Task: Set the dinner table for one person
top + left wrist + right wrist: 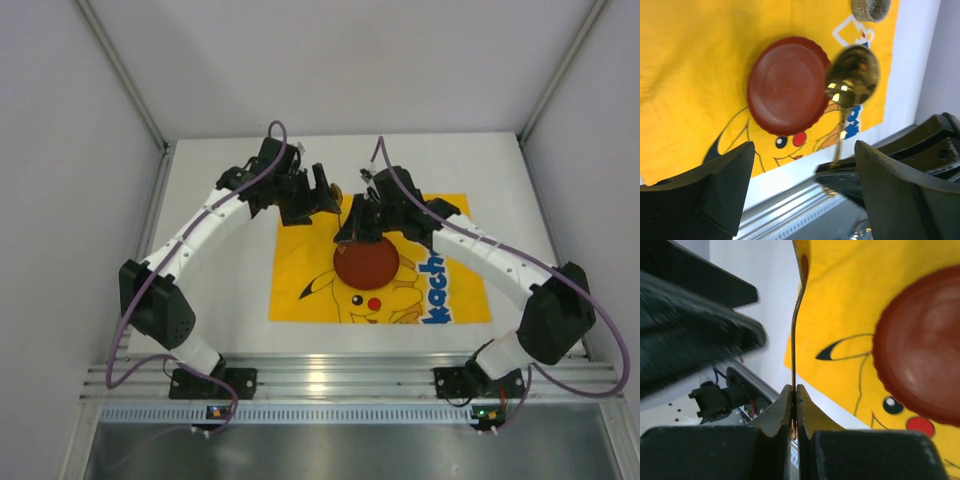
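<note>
The right gripper is pinched tight on the thin handle of a gold spoon, its fingers meeting with only the handle's edge between them. The handle runs straight out ahead of the fingertips, with the bowl at its far end; whether the bowl touches anything I cannot tell. To the right of these fingers and beneath them lies a red-brown plate with a scalloped rim, flat on a yellow cartoon mat. The mat's edge passes under the fingertips, with bare white table to their left.

The left gripper is spread wide and holds nothing. Ahead of it, a little left of the middle, is the plate. The spoon's bowl shows just right of the plate, overlapping its rim in this view, nearer the right finger. The handle drops from the bowl to the right gripper, whose dark tip shows low between the left gripper's fingers. Far ahead, a speckled round thing is cut off by the picture's edge and too blurred to name.

From above, the two grippers are near each other over the mat's far half, the right one over the plate's far rim. The table spreads beneath both, and its silver rail lies well behind them, by the arm bases.
</note>
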Robot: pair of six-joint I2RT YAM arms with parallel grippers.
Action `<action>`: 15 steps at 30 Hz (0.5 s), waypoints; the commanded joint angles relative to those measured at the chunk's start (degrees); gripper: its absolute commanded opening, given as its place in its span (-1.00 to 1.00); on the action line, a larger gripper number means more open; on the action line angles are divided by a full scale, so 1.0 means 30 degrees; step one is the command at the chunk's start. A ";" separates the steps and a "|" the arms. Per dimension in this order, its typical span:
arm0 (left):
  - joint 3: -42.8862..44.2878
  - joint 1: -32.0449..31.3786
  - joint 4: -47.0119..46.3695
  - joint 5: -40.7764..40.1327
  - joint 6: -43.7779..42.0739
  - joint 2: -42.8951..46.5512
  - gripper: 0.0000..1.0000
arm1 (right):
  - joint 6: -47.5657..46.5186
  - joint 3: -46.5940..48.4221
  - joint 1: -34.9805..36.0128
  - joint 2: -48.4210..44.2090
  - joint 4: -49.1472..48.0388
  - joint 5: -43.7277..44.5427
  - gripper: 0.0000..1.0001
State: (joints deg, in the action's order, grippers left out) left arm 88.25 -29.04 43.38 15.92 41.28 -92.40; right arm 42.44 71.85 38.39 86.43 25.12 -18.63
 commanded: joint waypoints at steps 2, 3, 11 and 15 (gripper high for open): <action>-0.0002 0.0419 0.0890 -0.1379 -0.1159 0.0975 0.80 | -0.0580 -0.2847 -0.1105 -0.3317 0.1435 0.1405 -1.00; -0.0060 0.0682 0.1096 -0.1730 -0.1364 0.1179 0.85 | -0.0697 -0.3264 -0.1601 -0.4367 0.1788 0.1725 -1.00; -0.2666 0.4725 0.2034 -0.1967 -0.3621 0.2558 0.92 | -0.2454 -0.6253 -0.4971 -0.7013 0.4486 0.1818 -1.00; -0.3282 0.5372 0.2213 -0.1910 -0.4061 0.2558 0.88 | -0.3187 -0.6666 -0.6727 -0.6548 0.4924 0.1436 -1.00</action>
State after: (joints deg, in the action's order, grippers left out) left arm 79.59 -13.21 48.66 10.26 32.10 -86.41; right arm 35.94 52.14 20.95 66.52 38.48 -13.63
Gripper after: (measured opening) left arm 0.946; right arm 0.015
